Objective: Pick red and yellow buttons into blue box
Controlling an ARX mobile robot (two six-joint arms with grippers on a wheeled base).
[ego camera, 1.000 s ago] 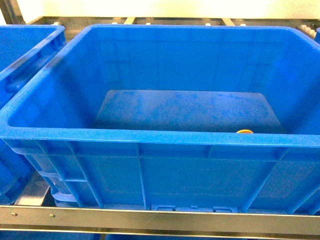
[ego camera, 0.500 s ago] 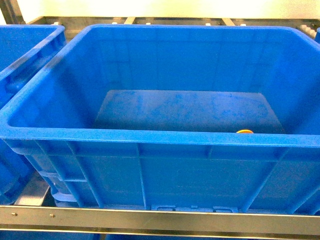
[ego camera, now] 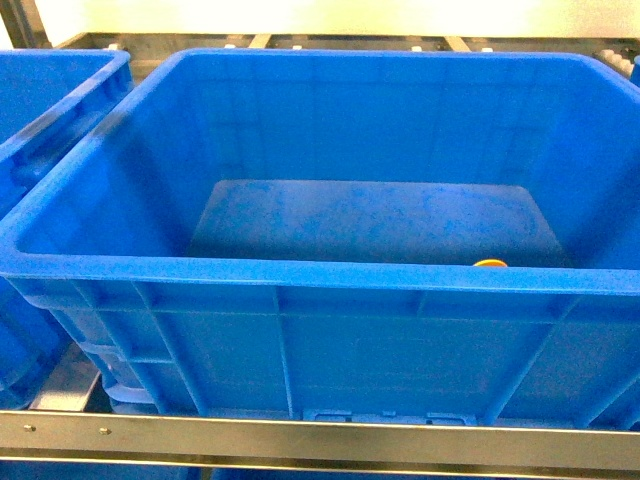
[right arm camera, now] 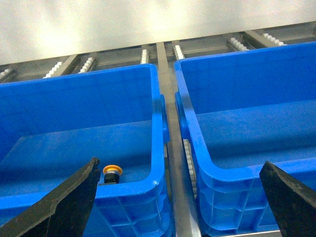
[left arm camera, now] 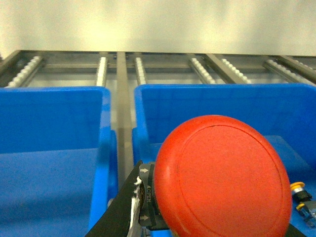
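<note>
Red button [left arm camera: 222, 180] with broad round mushroom cap facing the left wrist camera, clamped in left gripper [left arm camera: 148, 207], yellow button [right arm camera: 111, 173] on blue box [right arm camera: 148, 123] floor just ahead of wide-open, empty right gripper [right arm camera: 177, 197].

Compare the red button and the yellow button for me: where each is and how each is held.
The red button is held in the left gripper, close to the wrist camera; the yellow button lies free on the floor of the blue box. The red cap fills much of its view; the yellow one looks tiny. Both have round caps.
</note>
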